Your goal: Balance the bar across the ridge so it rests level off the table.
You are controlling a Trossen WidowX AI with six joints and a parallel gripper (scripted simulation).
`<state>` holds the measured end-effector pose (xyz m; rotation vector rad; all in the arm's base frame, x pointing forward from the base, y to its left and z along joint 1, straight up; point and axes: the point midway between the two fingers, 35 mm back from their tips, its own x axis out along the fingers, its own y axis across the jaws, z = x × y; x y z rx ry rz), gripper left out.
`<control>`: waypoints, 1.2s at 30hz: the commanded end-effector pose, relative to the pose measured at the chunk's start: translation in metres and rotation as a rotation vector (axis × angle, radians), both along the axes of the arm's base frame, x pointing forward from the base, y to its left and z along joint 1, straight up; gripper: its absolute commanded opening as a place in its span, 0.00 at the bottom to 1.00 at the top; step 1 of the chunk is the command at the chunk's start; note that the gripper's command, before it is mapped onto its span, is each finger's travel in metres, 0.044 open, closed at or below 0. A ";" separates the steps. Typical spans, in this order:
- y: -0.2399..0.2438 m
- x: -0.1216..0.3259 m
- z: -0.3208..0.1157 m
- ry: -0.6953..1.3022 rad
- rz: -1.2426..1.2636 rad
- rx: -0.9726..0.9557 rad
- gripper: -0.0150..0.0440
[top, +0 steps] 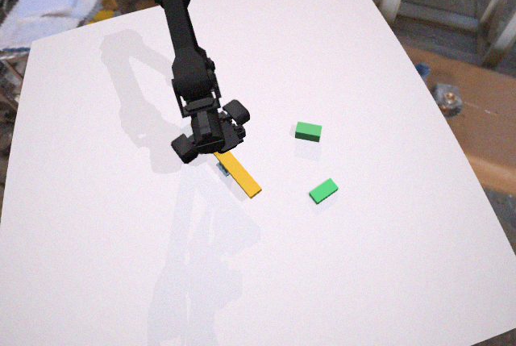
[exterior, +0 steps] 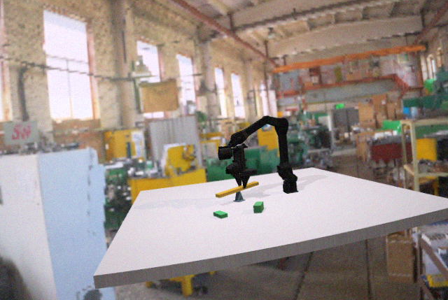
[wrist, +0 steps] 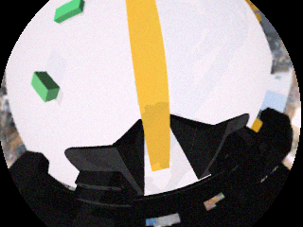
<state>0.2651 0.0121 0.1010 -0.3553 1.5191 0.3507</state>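
A long yellow bar [top: 239, 173] [exterior: 227, 192] [wrist: 148, 61] is held off the table, over the small blue-grey ridge [top: 223, 168] [exterior: 239, 197]. My gripper [exterior: 241, 187] [wrist: 154, 120] is shut on the bar, near its middle in the exterior view. The ridge's top is right at the bar's underside there; whether they touch I cannot tell. The bar's ends stand clear of the table. In the top view the arm hides the fingers and the bar's far part. The ridge is hidden in the wrist view.
Two green blocks lie on the white table [top: 375, 250] [exterior: 173, 242], to the right of the bar in the top view: one block [top: 308, 131] [exterior: 258, 207] [wrist: 45, 87] is taller, the other block [top: 323, 191] [exterior: 220, 214] [wrist: 69, 10] lies flat.
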 end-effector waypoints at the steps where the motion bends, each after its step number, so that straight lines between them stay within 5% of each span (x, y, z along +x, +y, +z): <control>1: 0.000 0.000 -0.001 0.000 -0.004 -0.001 0.25; 36: 0.000 0.000 -0.004 0.001 -0.004 -0.001 0.25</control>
